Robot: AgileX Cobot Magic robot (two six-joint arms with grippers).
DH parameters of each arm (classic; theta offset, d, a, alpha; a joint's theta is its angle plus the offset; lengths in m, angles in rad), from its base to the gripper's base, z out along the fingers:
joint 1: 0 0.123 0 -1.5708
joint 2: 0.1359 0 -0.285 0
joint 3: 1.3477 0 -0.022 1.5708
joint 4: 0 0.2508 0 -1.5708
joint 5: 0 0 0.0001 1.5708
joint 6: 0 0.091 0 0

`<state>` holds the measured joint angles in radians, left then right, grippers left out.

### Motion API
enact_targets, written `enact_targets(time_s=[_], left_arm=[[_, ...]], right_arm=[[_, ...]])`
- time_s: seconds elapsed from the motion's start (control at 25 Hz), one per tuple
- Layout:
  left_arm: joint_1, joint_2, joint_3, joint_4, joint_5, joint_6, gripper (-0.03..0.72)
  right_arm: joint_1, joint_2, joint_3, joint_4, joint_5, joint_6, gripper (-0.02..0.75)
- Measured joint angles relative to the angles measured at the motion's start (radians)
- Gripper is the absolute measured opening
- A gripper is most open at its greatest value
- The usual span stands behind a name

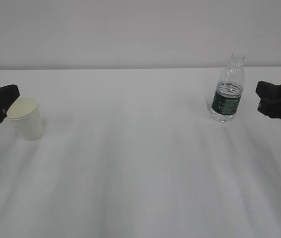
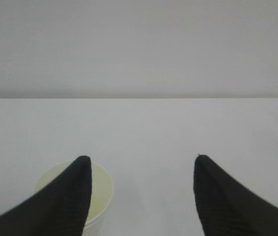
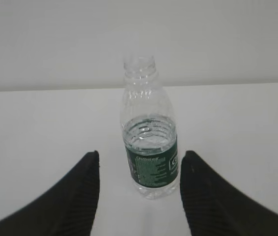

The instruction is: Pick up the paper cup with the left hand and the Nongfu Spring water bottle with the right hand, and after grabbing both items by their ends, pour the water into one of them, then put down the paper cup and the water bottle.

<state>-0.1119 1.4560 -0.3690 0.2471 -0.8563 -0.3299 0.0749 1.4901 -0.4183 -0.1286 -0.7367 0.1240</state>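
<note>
The white paper cup stands upright on the table at the left. My left gripper hovers just left of it, open and holding nothing. In the left wrist view the cup shows partly behind the left finger, off to the side of the left gripper. The clear Nongfu Spring water bottle, capless with a dark green label, stands at the right, with water up to about its middle. My right gripper is open just right of it. In the right wrist view the bottle stands just ahead of the right gripper.
The white table stretches wide between cup and bottle. A pale wall rises behind its far edge. Nothing else stands on the surface.
</note>
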Motion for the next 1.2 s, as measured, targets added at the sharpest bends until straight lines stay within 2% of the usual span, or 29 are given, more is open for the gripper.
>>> enact_targets(time_s=[0.28, 0.56, 0.72, 0.96, 1.2], left_arm=[[0.000, 0.016, 0.000, 0.042, -0.029, 0.000, 0.470], [0.000, 0.122, 0.000, 0.042, -0.126, 0.011, 0.470], [0.000, 0.153, 0.000, 0.037, -0.161, 0.051, 0.470], [0.000, 0.156, 0.000, -0.057, -0.143, 0.119, 0.470], [0.000, 0.170, 0.000, -0.090, -0.125, 0.143, 0.471]], right_arm=[[0.000, 0.133, 0.053, -0.002, -0.216, 0.019, 0.401], [0.000, 0.266, 0.053, -0.002, -0.366, 0.025, 0.401], [0.000, 0.303, 0.053, -0.002, -0.393, 0.001, 0.401], [0.000, 0.358, 0.053, -0.002, -0.400, -0.051, 0.401], [0.000, 0.411, 0.053, 0.004, -0.403, -0.079, 0.411]])
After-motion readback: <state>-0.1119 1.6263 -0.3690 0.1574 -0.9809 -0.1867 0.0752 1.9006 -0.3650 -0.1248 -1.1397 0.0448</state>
